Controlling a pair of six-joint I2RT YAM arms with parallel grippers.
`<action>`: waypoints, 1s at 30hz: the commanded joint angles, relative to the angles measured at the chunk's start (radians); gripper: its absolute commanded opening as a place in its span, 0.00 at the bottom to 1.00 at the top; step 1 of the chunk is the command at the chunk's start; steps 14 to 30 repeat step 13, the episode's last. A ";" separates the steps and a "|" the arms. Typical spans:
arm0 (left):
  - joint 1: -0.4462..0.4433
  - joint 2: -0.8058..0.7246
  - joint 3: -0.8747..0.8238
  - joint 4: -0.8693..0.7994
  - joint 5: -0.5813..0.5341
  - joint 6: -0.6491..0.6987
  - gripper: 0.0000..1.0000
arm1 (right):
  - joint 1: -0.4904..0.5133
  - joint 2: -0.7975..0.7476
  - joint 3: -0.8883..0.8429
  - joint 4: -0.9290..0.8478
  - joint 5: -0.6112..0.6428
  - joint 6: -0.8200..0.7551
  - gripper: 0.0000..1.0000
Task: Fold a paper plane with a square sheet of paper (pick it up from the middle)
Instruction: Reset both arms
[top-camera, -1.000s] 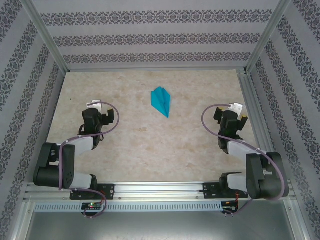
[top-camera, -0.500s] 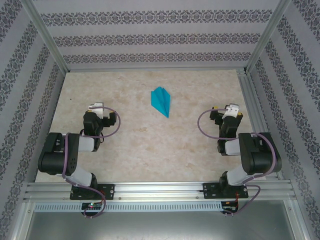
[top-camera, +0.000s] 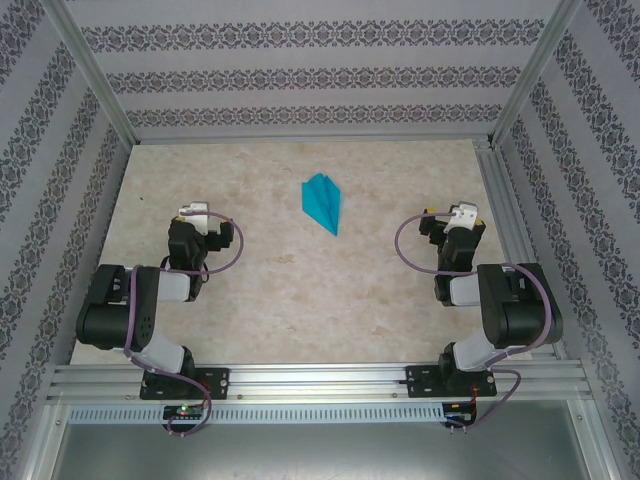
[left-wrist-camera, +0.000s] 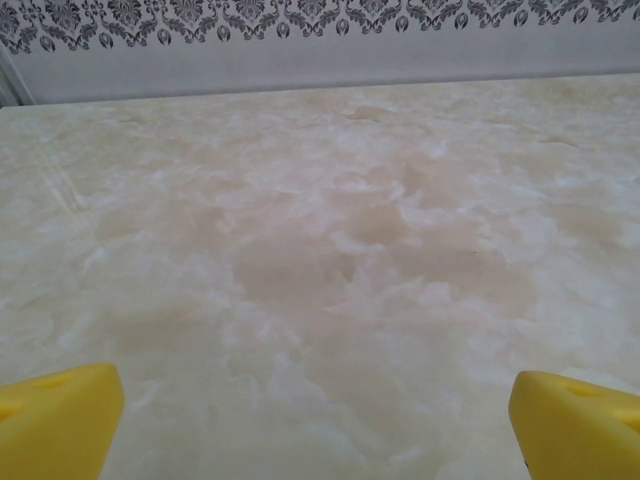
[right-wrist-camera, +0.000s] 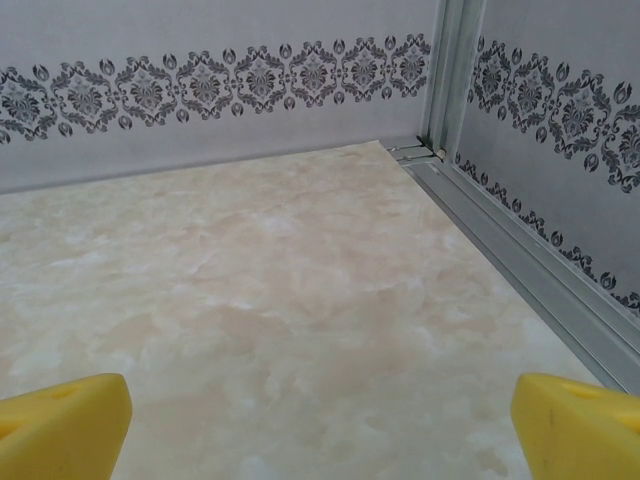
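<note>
- The left gripper (top-camera: 196, 216) is hanging low over the table (top-camera: 270, 290), its yellow fingertips (left-wrist-camera: 55, 420) standing wide apart with nothing between them.
- The paper plane (top-camera: 322, 203) is lying flat ahead of this gripper and off to its right, well apart from it. From the right gripper it is sitting ahead and to the left, roughly midway between the two.
- It is looking feather-light, thin and easy to crush. The creased layers are probably stiffening its spine, so a gentle pinch across the folded middle is looking safest.
- Its long axis is running far to near, tilting slightly rightward, and the sharper tip seems to be pointing back toward the arms.
- The right gripper (top-camera: 458, 216) is likewise spreading wide and holding nothing.
</note>
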 joint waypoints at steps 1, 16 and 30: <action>-0.007 0.008 0.020 -0.011 0.019 0.028 1.00 | 0.000 -0.013 0.015 0.007 0.000 -0.008 0.98; -0.008 0.011 0.024 -0.015 0.015 0.029 1.00 | 0.000 -0.013 0.009 0.014 -0.001 -0.009 0.98; -0.008 0.011 0.024 -0.015 0.015 0.029 1.00 | 0.000 -0.013 0.009 0.014 -0.001 -0.009 0.98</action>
